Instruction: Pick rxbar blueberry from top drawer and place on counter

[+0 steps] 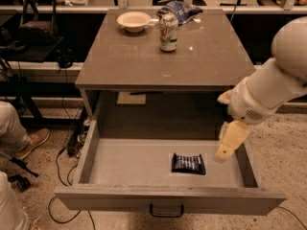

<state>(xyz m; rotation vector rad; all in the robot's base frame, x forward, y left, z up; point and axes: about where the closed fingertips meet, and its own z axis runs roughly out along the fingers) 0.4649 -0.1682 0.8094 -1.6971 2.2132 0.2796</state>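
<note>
— Navy-blue wrapper with pale lettering: is that the rxbar blueberry [188,164] on the drawer floor?

— Yes. It lies flat on the grey floor of the top drawer [127,163], right of the middle and nearer the front panel than the back. The drawer stands wide open below the counter [144,59], with its small dark handle [166,211] showing low on the front panel.

— And the gripper [224,150]?

— It hangs from the white arm [268,90] that enters the view from the right. The pale yellowish gripper points down and a little to the left, over the right end of the drawer and just inside its right wall. Its tip is near the bar, up and to the right of it, and the two are apart. How high it sits above the drawer floor cannot be told.

— Open or closed?

— It is fully open. The bar is not in its hold and lies by itself on the floor.

— What stands on the counter?

— At the far end there is a cream bowl [134,20]. A green-and-white can [168,31] stands upright just to the right of it, and a wrinkled blue-and-white bag [180,8] lies behind the can.

— Anything beside the drawer?

— A person's leg and brown shoe [31,142] show at the left edge, and dark cables [64,150] lie on the speckled ground.
</note>
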